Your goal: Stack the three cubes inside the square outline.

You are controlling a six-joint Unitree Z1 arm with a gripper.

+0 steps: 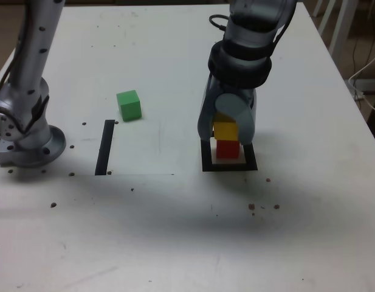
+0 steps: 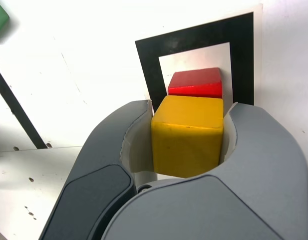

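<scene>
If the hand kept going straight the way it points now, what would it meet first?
Probably the red cube: the hand points down with the yellow cube between its fingers, so that cube would likely meet it first. Any remaining gap is unclear.

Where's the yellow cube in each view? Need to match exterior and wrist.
Exterior view: right of centre, yellow cube between the end effector's fingers, just above the red cube as seen.
Wrist view: near mid-picture, between both fingers, partly covering the red cube.
Shared landmark: the black square outline around the red cube.
</scene>
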